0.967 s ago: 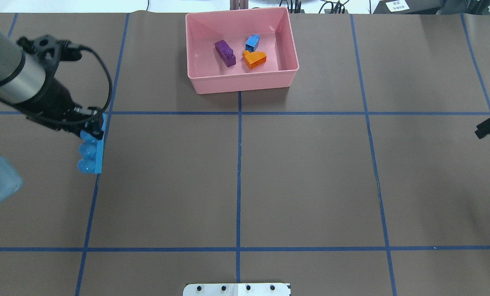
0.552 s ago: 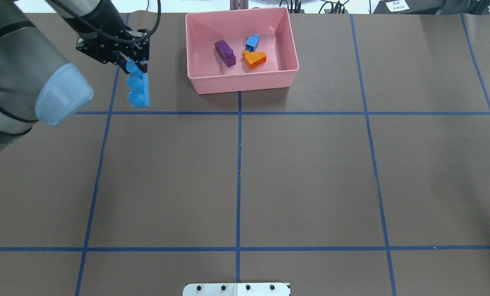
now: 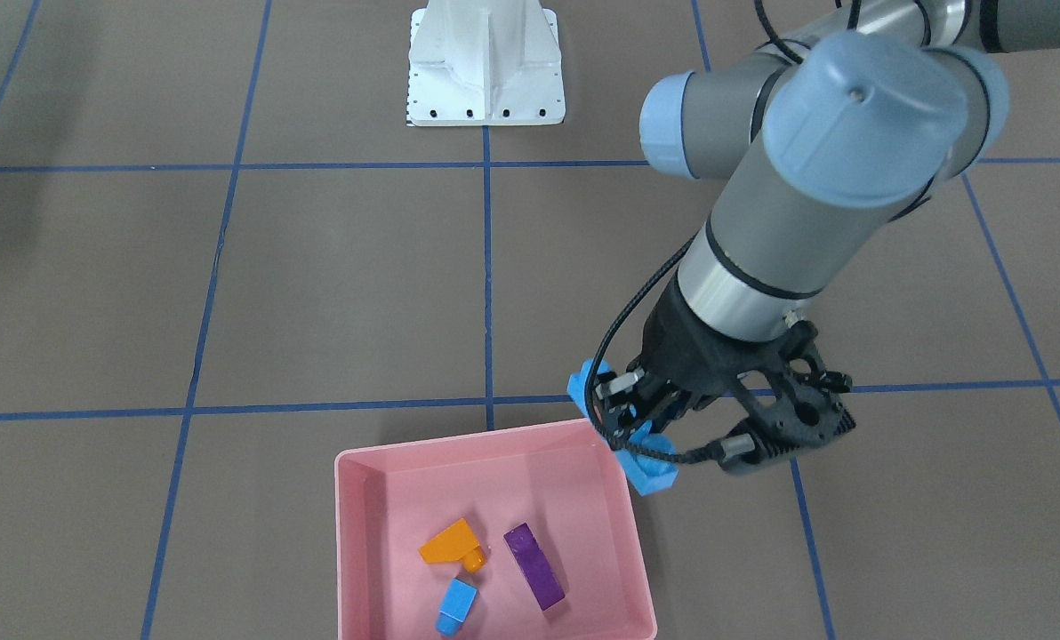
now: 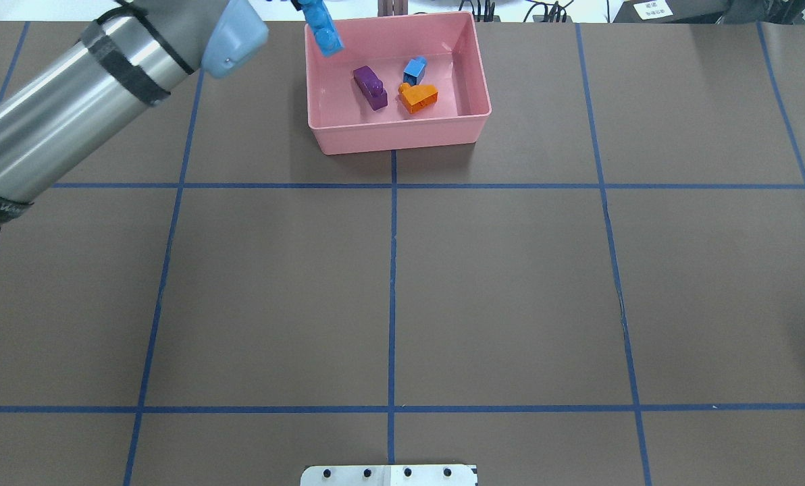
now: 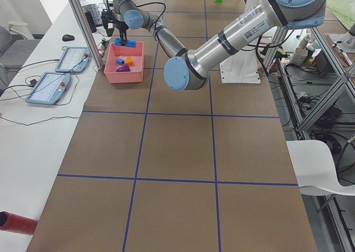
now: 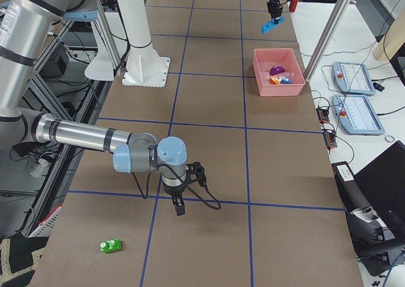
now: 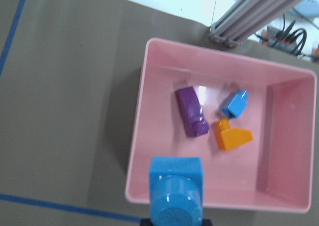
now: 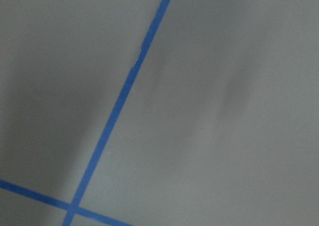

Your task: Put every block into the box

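Brown table (image 4: 510, 270), left jaws clamping light-blue block (image 3: 653, 471)

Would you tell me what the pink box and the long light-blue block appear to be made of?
Pink box: seemingly smooth moulded plastic, glossy; a white glare patch on its floor. Long light-blue block: likely hard plastic, slightly shiny; soft highlights on its round stud.
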Tool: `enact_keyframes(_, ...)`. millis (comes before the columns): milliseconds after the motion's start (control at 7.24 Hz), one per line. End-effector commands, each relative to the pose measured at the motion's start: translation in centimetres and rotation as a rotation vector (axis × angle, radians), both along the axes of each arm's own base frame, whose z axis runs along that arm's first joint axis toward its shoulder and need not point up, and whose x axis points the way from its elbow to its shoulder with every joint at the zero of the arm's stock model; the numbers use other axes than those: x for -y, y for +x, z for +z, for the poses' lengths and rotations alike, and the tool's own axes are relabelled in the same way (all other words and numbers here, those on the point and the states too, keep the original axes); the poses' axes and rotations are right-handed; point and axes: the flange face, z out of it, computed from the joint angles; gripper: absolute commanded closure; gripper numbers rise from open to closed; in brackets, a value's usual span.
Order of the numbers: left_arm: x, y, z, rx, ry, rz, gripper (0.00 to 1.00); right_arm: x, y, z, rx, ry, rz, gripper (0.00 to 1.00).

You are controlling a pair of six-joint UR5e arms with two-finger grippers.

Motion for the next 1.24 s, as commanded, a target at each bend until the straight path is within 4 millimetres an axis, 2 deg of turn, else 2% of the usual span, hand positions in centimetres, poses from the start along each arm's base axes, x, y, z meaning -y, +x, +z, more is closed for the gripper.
enact_keyframes(0,5.3,2.2,0.3,-0.026,-0.004,-0.148,1.0,-7.0,1.3,5.3,0.003,-0.036,-0.002,0.0)
enact_keyframes(138,5.4,2.2,0.2,-0.027,-0.001,-0.151,1.0,-10.4,1.3,8.9,0.014,-0.039,0.003,0.0)
enact_keyframes(276,5.6,2.3,0.2,-0.012,0.01,-0.176,1.0,-12.9,1.3,12.3,0.029,-0.051,0.004,0.0)
enact_keyframes(414,6.0,2.6,0.4,-0.01,0.014,-0.181,1.0,-14.8,1.4,14.4,0.033,-0.07,0.01,0.0)
enact_keyframes(552,6.4,2.8,0.9,-0.017,0.027,-0.184,1.0,-16.7,1.4,15.7,0.044,-0.101,0.008,0.0)
enact_keyframes(690,6.2,3.3,0.5,-0.014,0.038,-0.19,1.0,-18.6,1.4,16.5,0.046,-0.118,0.008,0.0)
enact_keyframes(829,6.0,3.8,0.3,-0.014,0.04,-0.187,1.0,-21.0,1.5,16.8,0.044,-0.132,0.004,0.0)
enact_keyframes(967,5.6,5.1,0.5,0.006,0.059,-0.212,1.0,-22.9,1.6,16.9,0.042,-0.147,0.004,0.01)
enact_keyframes(1105,5.6,6.4,1.2,0.015,0.088,-0.239,1.0,-23.3,1.6,17.0,0.045,-0.157,0.007,0.02)
